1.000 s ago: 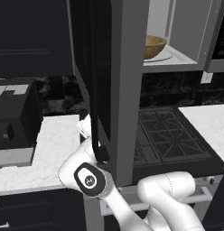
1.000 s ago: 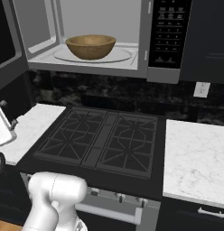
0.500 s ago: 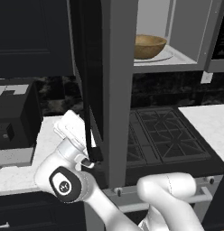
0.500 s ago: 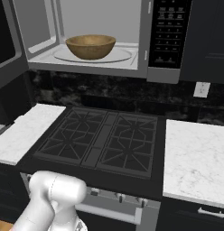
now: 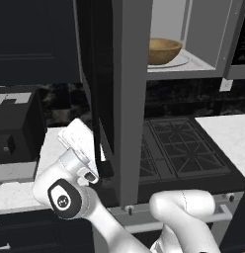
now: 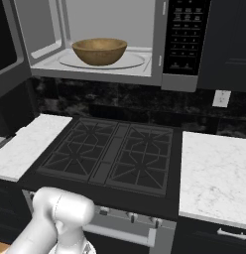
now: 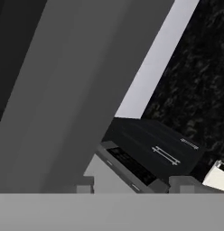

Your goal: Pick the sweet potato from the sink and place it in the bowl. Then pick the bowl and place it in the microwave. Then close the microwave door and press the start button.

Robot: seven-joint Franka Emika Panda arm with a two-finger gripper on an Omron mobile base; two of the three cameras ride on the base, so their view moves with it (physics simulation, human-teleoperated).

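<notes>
We press our gripper (image 5: 101, 168) against the open microwave door (image 5: 117, 94) to swing it further open; its jaw state we cannot tell.

The gripper (image 5: 102, 165) is partly masked by the door (image 5: 128, 99) edge in the left base view, so the finger gap cannot be read. The bowl (image 5: 163, 50) is cut off on its left by the door there. The bowl's contents are not visible in the right base view.
</notes>
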